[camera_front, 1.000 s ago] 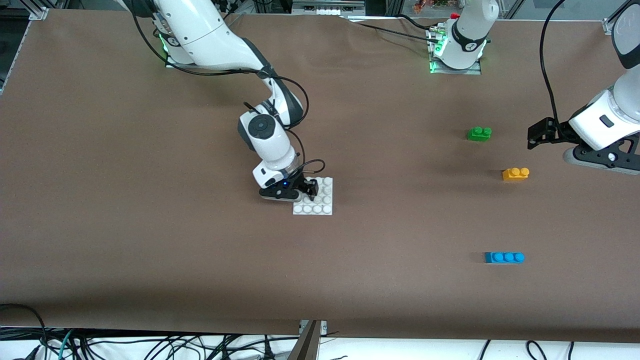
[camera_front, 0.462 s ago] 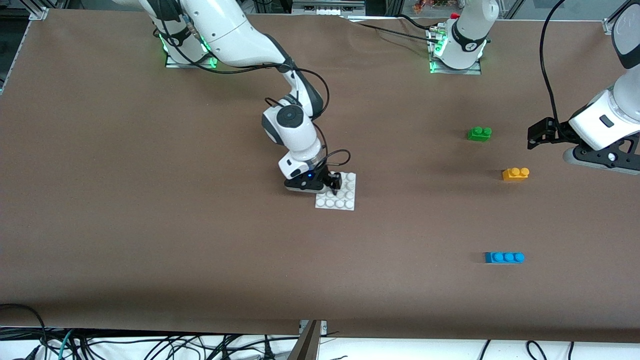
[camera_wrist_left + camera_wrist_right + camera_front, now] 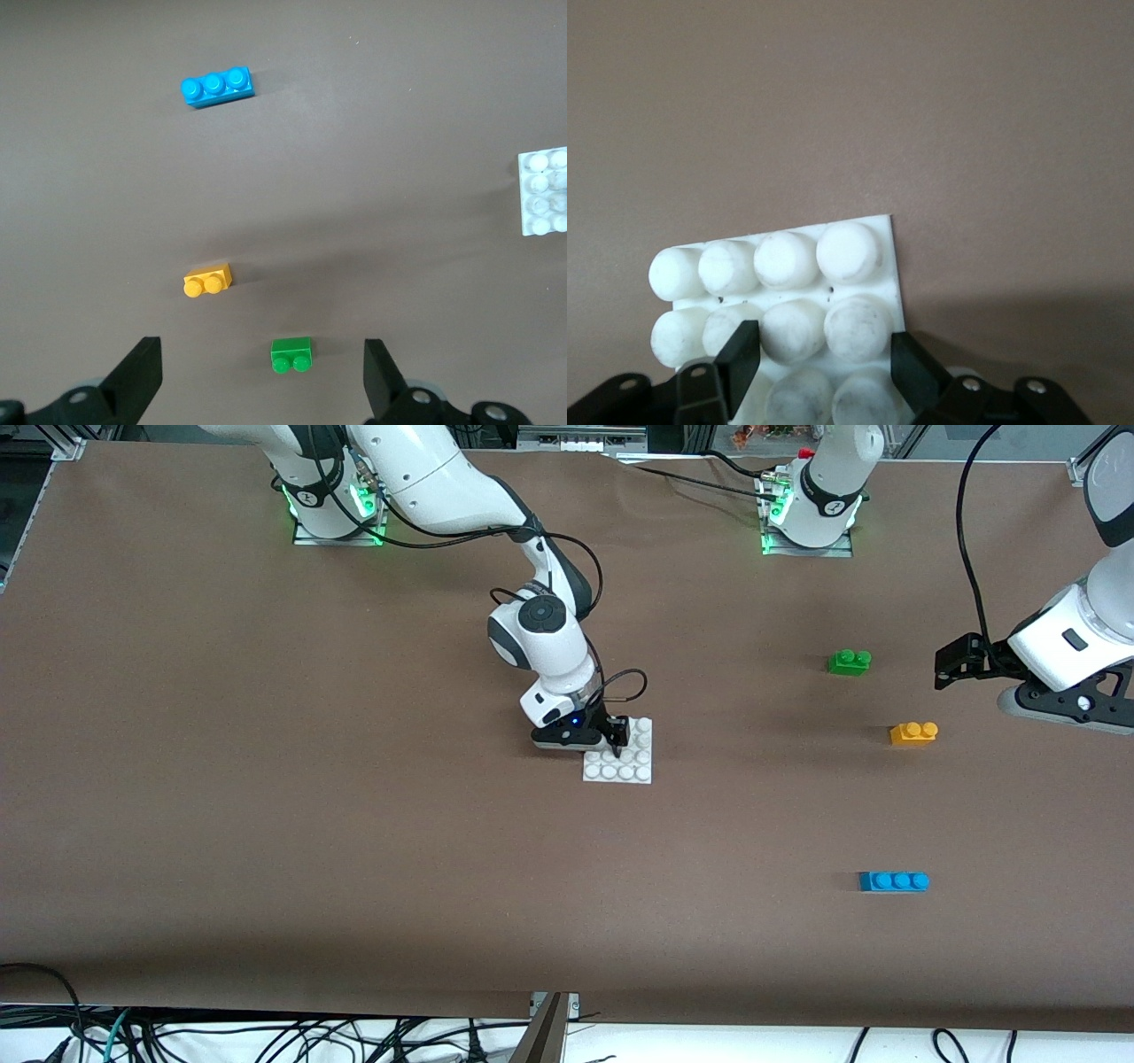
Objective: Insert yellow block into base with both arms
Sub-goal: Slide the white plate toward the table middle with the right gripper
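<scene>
The right gripper [image 3: 615, 737] is down at the white base [image 3: 627, 760] in the middle of the counter [image 3: 266, 779], its fingers [image 3: 740, 354] clamped on studs along the base's edge. The left gripper [image 3: 261, 376] waits, fingers spread wide, over the left arm's end. The yellow block [image 3: 913, 732] sits there untouched, between a green brick [image 3: 849, 662] and a blue brick [image 3: 893, 881].

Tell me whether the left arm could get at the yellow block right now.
Probably yes. The left end effector is open and holds nothing, and the yellow block lies alone on the table with bare cloth around it. The green block sits well apart from it.
</scene>
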You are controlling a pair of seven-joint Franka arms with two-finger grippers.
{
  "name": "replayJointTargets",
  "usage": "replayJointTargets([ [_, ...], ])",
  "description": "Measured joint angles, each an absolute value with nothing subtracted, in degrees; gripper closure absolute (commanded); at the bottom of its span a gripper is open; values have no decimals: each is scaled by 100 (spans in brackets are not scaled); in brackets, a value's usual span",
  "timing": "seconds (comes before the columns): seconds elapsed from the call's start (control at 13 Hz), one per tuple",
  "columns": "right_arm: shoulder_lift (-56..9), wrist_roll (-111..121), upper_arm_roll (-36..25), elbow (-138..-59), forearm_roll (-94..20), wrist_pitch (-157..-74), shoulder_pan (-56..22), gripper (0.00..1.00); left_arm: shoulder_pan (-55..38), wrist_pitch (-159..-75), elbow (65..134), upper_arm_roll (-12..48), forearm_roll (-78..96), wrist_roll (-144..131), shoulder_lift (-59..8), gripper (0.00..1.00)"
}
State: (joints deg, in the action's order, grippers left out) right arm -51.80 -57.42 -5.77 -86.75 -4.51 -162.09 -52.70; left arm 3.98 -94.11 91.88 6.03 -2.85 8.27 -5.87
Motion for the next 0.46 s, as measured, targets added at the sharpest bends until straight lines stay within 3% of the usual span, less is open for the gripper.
replayJointTargets([
  [0.46,-5201,-5823,-670,-8642,-453,-16206,-5353,28,398,-9411,9188,603,-285,827,-587,0],
])
